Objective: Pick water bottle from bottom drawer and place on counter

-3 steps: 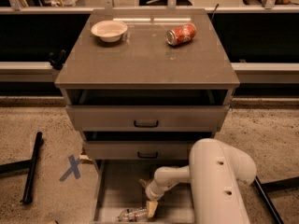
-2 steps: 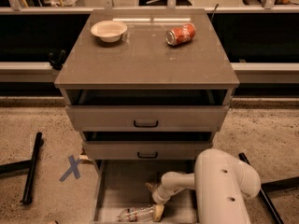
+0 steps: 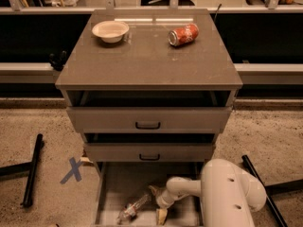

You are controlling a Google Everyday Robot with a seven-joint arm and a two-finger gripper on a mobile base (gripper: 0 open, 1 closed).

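Observation:
The water bottle (image 3: 134, 208) lies on its side, tilted, on the grey floor of the pulled-out bottom drawer (image 3: 118, 178), near the front left. My gripper (image 3: 156, 203) is down inside that drawer, just right of the bottle's upper end. Its two tan fingers (image 3: 153, 189) are spread apart, one behind and one in front, with nothing between them; it is open. The white arm (image 3: 229, 193) reaches in from the lower right. The counter (image 3: 147, 56) is the glossy top of the cabinet above.
On the counter sit a white bowl (image 3: 110, 30) at the back left and a red soda can (image 3: 183, 34) lying at the back right. The two upper drawers (image 3: 147, 119) stand slightly ajar. A blue tape cross (image 3: 72, 170) and black legs (image 3: 32, 169) are on the floor.
The arm has shifted right and lower in the drawer. The fingers now stand apart beside the bottle, which lies a little further back and more tilted.

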